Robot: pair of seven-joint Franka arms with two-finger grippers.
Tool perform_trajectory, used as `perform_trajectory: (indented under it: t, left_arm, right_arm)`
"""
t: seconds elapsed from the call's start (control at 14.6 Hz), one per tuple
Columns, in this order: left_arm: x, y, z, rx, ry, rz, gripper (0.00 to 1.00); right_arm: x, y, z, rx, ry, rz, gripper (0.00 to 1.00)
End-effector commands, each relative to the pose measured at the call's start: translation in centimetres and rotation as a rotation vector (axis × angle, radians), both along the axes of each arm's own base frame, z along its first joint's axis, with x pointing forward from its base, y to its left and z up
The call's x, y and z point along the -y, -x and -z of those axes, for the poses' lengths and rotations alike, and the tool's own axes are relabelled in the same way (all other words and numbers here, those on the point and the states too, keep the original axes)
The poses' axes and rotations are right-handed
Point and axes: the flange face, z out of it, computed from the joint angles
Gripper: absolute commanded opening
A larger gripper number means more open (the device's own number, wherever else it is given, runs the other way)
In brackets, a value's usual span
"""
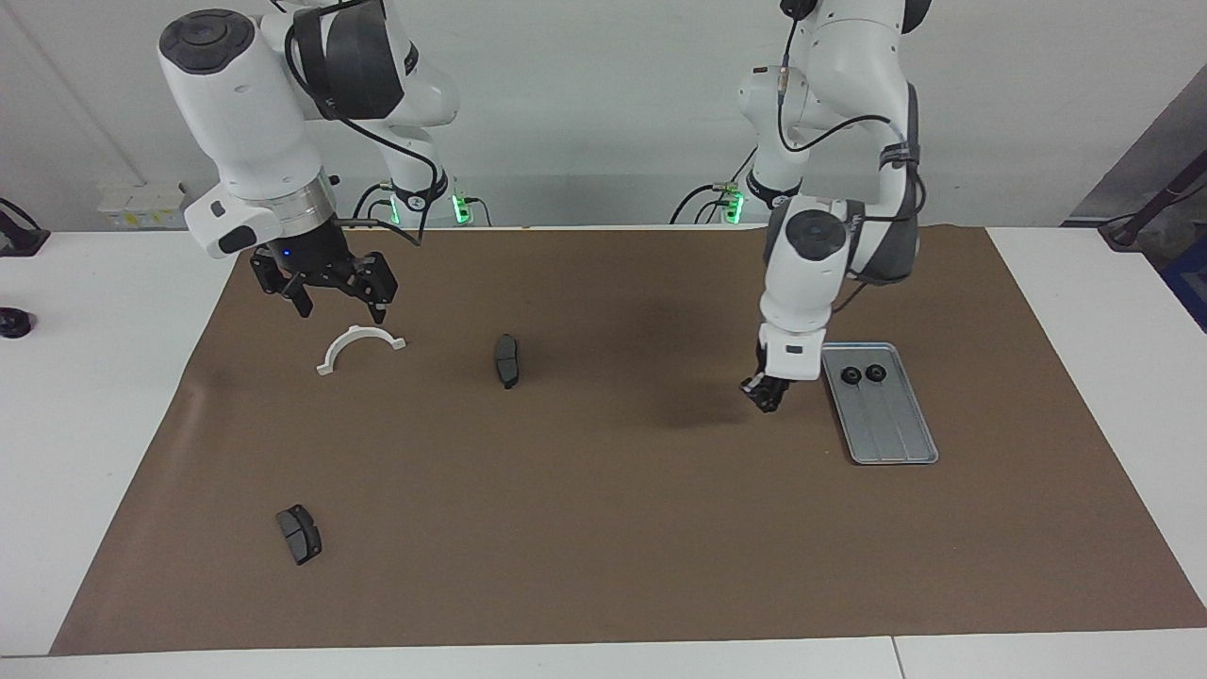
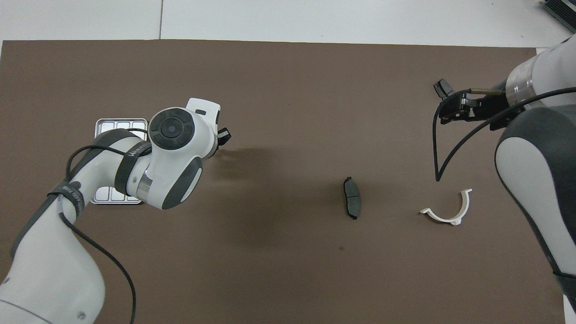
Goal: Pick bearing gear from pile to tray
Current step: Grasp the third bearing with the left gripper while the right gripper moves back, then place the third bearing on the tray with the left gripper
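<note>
My brown paper mat (image 1: 603,528) carries a white plastic half-ring clamp (image 1: 359,347), a dark grey curved brake pad (image 1: 507,360) near its middle, and a second pad (image 1: 299,534) well apart.

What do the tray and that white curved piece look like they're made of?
The tray: likely metal, with a silver-grey satin sheen, pressed ridges and a raised rim. The white curved piece: probably plastic, with a matte, even white surface and thin moulded-looking end tabs.
</note>
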Motion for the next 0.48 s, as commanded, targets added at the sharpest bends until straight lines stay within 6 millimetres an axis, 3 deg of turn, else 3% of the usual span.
perform_trajectory:
  t: [0.0, 0.07, 0.14, 0.27, 0.41]
  left_arm:
    - [-9.4, -0.1, 0.5, -0.050, 0.016, 0.046, 0.00]
    - [-12.2, -0.3, 0.8, -0.045, 0.028, 0.080, 0.00]
    - [-13.8, -0.3, 1.3, -0.037, 0.031, 0.106, 0.00]
    - [-15.1, 0.3, 3.6, -0.011, 0.032, 0.114, 0.00]
    - [-15.1, 0.9, 5.2, 0.018, 0.035, 0.122, 0.00]
  right_arm:
    - [1.1, 1.1, 0.1, -0.023, -0.008, -0.065, 1.00]
    - [2.0, 1.0, 0.2, -0.025, -0.004, -0.051, 1.00]
    - [1.5, 1.2, 0.1, -0.026, 0.002, -0.066, 1.00]
    - [3.5, 1.1, 0.1, -0.028, -0.018, -0.084, 1.00]
    - [5.2, 1.3, 0.0, -0.039, -0.061, -0.089, 1.00]
